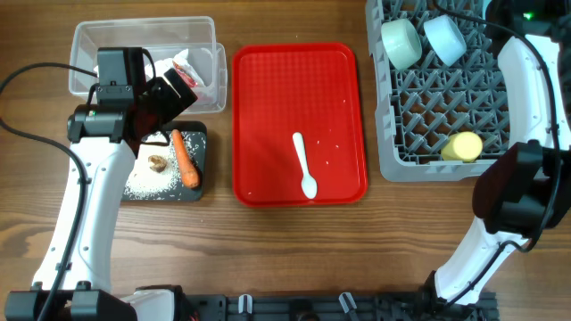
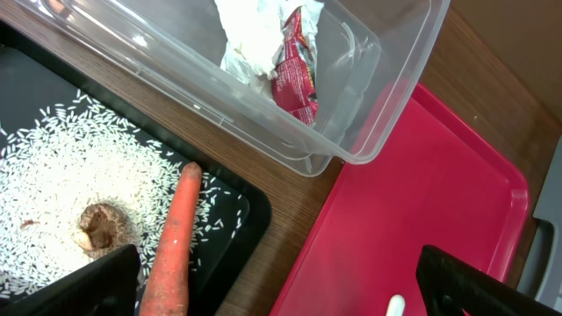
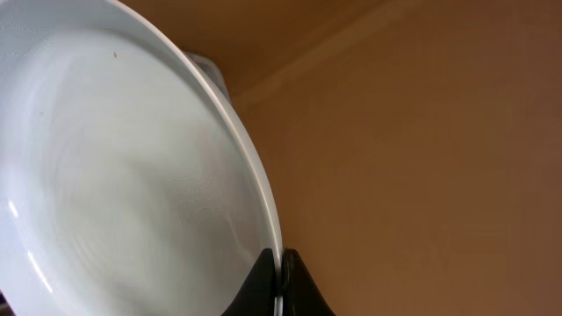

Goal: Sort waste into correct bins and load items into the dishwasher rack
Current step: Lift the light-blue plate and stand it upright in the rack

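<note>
Pale-blue plate [image 3: 132, 175] is pinched at its rim by the right gripper [image 3: 281, 274], while the left gripper [image 2: 290, 285] hangs spread wide, empty.

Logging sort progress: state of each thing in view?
Clear plastic rectangular tub: holds crumpled white paper, red wrapper.
Black rectangular tray: holds rice, orange carrot, brown scrap.
White plastic spoon: on flat red tray.
Grey plastic grid rack: holds mint-green bowl, pale-blue bowl, yellow cup.
Round pale-blue plate: rim pinched by right fingers.
Left fingers: open, empty.

Glossy, smooth plate [image 3: 132, 175] at the right tool [image 3: 283, 283]; ahead of the left tool [image 2: 281, 285], a clear plastic tub [image 2: 386, 96], crumpled paper [image 2: 250, 39], wood-grain bench [image 2: 290, 200].
</note>
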You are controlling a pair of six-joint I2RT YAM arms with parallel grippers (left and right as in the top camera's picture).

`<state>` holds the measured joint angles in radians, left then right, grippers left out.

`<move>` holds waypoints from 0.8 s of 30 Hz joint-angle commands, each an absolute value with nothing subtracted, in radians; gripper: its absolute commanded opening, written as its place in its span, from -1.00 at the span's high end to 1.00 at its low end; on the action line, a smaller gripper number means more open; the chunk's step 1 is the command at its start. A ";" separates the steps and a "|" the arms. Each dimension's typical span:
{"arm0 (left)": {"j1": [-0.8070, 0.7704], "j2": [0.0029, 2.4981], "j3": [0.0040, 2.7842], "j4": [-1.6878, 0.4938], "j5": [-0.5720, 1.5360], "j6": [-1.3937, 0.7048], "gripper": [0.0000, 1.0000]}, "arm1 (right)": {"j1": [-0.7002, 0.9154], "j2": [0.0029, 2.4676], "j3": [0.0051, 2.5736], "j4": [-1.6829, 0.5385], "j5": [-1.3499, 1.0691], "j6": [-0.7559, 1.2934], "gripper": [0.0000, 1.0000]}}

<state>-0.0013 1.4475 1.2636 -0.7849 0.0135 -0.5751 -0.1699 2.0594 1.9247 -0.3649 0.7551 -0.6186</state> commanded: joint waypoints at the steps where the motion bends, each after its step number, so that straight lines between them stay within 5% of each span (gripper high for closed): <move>1: 0.003 1.453 1.272 -0.783 0.018 -0.584 -1.00 | -0.173 2.072 1.923 -0.402 0.809 -0.532 0.91; 20: 0.003 1.453 1.272 -0.783 0.018 -0.584 -1.00 | -0.174 2.153 1.922 -0.489 0.751 -0.461 0.85; 21: 0.003 1.453 1.272 -0.783 0.018 -0.584 -1.00 | -0.174 2.153 1.922 -0.488 0.737 -0.460 0.63; 22: 0.003 1.453 1.272 -0.783 0.018 -0.584 -1.00 | -0.174 2.152 1.922 -0.488 0.723 -0.460 0.11; 23: 0.003 1.453 1.272 -0.783 0.018 -0.584 -1.00 | -0.174 2.152 1.922 -0.487 0.707 -0.460 -0.66; 24: 0.003 1.453 1.272 -0.783 0.018 -0.584 -1.00 | -0.174 2.152 1.922 -0.486 0.697 -0.457 -0.99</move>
<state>-0.0013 1.4475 1.2636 -0.7849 0.0135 -0.5747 -0.1738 2.1433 1.9228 -0.4927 0.7471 -0.4797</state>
